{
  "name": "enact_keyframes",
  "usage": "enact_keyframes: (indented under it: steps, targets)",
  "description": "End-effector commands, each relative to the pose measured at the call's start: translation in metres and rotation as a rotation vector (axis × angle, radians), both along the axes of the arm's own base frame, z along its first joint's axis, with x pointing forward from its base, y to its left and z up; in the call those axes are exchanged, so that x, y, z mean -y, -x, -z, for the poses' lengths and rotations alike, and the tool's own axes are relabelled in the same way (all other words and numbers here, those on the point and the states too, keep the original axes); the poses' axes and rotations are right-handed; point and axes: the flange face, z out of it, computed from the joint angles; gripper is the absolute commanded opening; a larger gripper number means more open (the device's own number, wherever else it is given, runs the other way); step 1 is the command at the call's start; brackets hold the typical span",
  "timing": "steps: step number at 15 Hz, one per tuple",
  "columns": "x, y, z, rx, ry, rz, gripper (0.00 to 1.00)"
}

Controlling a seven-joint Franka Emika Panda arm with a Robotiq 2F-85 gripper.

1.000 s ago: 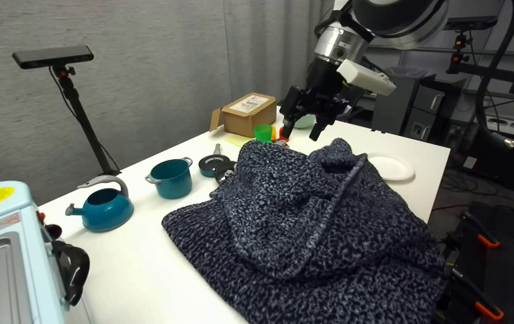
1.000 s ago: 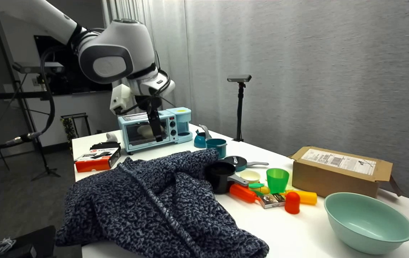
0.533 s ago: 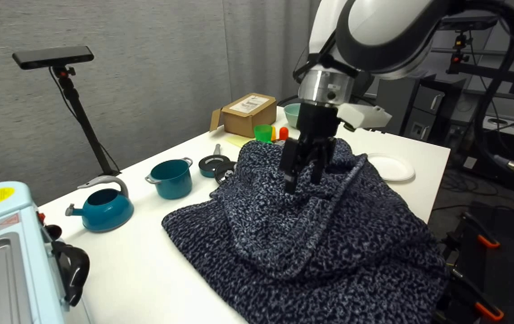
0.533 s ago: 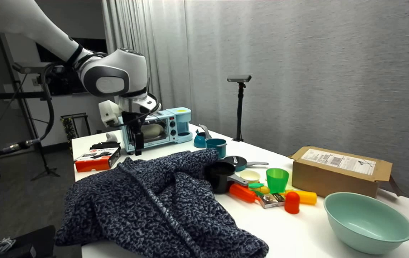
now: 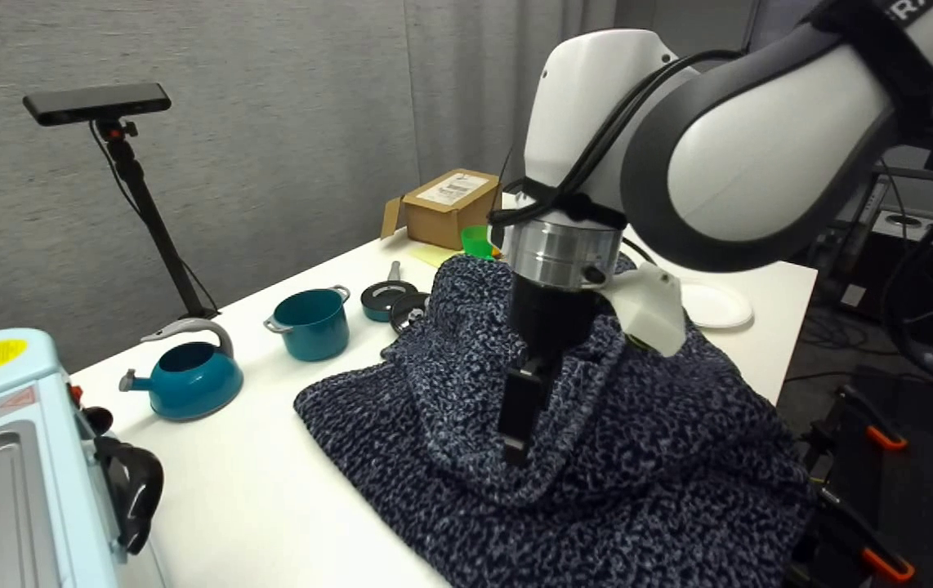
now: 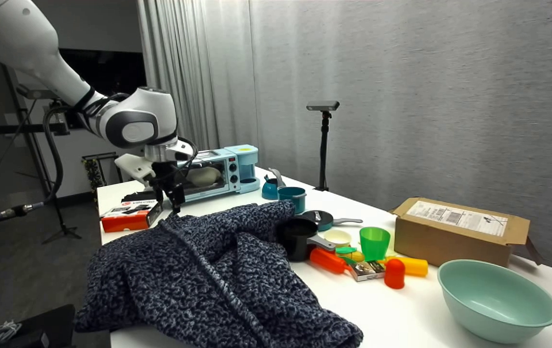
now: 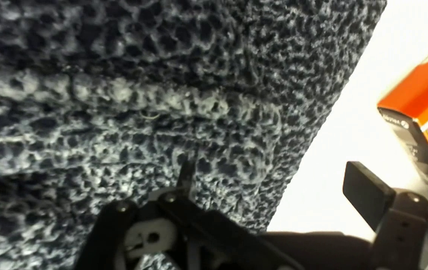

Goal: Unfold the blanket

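Blanket [image 5: 646, 482] is lying heaped on the table [image 5: 270, 490], draping past one side, a folded-back layer resting on top. Gripper [image 7: 277, 180] is hanging over it, fingers [image 7: 367, 195] spread wide, pinching nothing — in the wrist view one is showing against that layer, the other against white table; can't tell if either is touching. Guess: it's straddling the layer's end because that's the bit to pinch and peel back; unfolding is looking unfinished. Containers — toaster oven [image 6: 233, 169] is holding a pale rounded thing [image 6: 203, 177] behind its glass; cardboard box [image 6: 452, 244] is hiding its contents; black pot [image 6: 293, 249] is sitting against or just beside the blanket, can't tell which, inside too dark to read.
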Motion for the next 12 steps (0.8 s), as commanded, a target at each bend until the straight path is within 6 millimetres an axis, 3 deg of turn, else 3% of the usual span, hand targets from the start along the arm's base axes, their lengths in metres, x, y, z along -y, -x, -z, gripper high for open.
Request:
enact_keyframes:
  steps: [1,5,10,11,12]
  targets:
    - [-0.014,0.01,0.018,0.015,0.127,-0.155,1.0]
    - [-0.027,0.011,0.032,0.119,0.249,-0.298,1.0]
    - [-0.027,0.003,0.046,0.214,0.311,-0.38,0.99]
    - [-0.025,0.0,0.049,0.218,0.316,-0.383,0.74]
    - [-0.023,-0.003,0.052,0.225,0.313,-0.378,0.74]
